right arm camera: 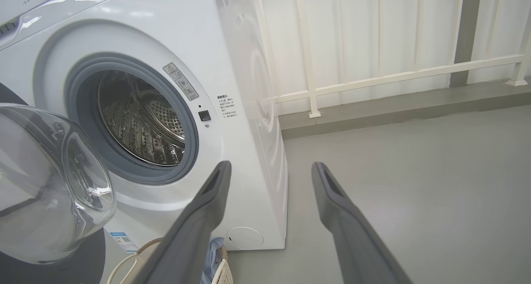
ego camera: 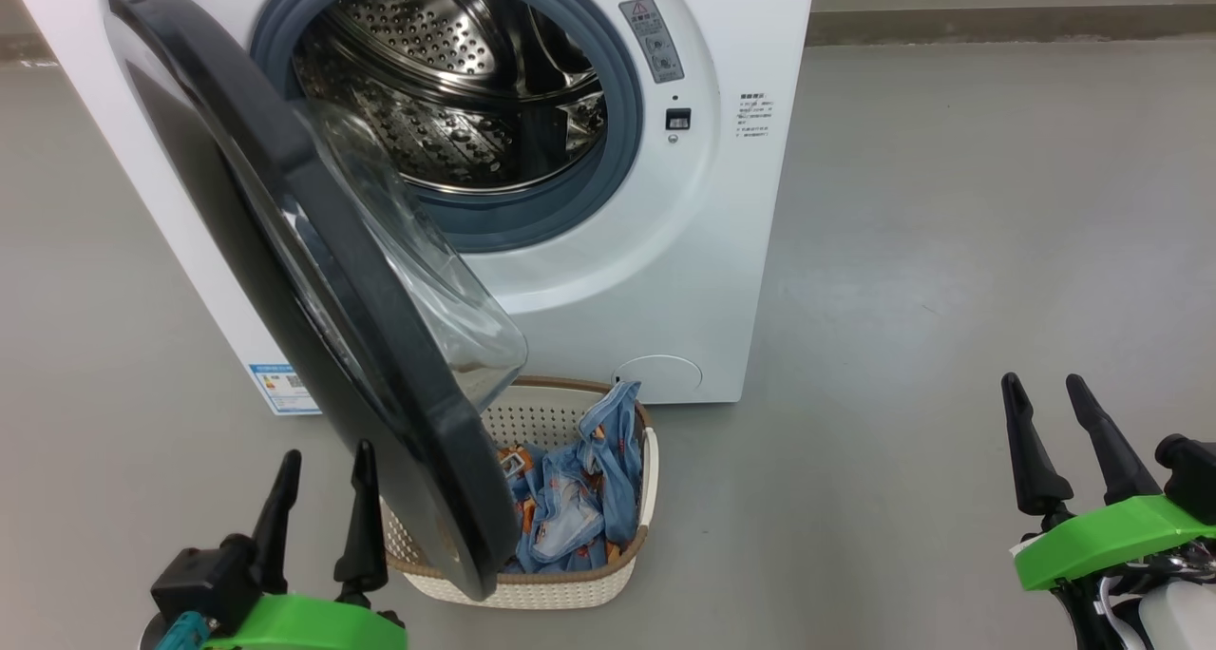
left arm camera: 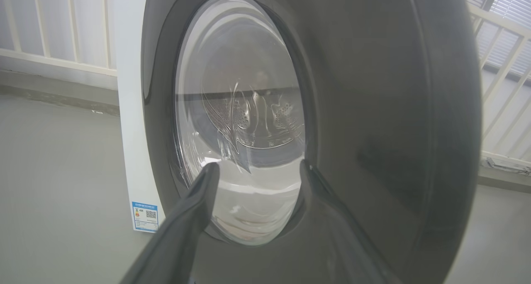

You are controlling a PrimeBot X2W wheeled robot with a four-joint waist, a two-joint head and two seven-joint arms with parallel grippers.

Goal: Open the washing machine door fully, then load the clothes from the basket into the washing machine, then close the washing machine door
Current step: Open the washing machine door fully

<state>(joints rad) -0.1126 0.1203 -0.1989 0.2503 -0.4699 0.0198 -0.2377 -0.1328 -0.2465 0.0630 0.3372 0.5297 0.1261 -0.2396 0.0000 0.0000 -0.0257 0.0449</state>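
Note:
The white washing machine (ego camera: 684,251) stands with its steel drum (ego camera: 456,89) exposed. Its black round washing machine door (ego camera: 237,127) is swung out towards me, and the clear glass bowl (ego camera: 427,279) hangs over the left part of the basket (ego camera: 532,588). Blue clothes (ego camera: 570,498) with orange prints lie in the basket, partly hidden by the door. My left gripper (ego camera: 328,455) is open just left of the door's lower edge, facing the door's outer side (left arm camera: 373,109). My right gripper (ego camera: 1043,384) is open over bare floor, far right of the basket.
Grey floor (ego camera: 950,251) spreads to the right of the machine. A white railing (right arm camera: 373,80) on a low kerb runs behind it. A blue label (ego camera: 285,389) sits low on the machine's front left.

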